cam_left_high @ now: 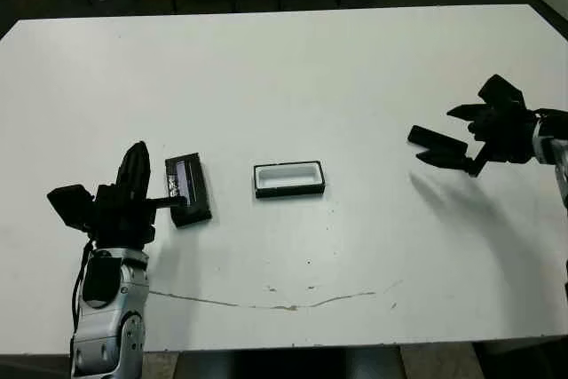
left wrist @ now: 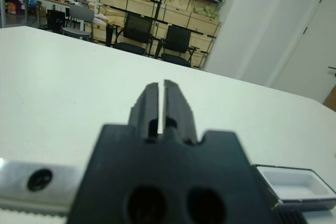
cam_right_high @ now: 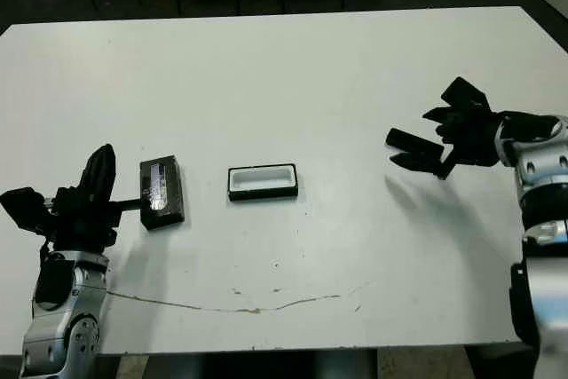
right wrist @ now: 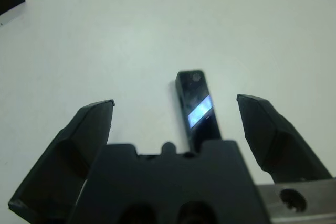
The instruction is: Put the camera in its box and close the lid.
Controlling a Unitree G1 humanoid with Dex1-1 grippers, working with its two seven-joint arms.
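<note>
Over the table's right side my right arm reached inward, its gripper spread wide and empty above the camera, which lay on the table between the fingers. At the left, my left gripper was nearly closed beside the lid, holding nothing I could see. Further inward sat the box, uncovered, at mid-table.

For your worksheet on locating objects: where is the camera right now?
The camera lies on the table's right side, between the open right gripper's fingers, well right of the box.
</note>
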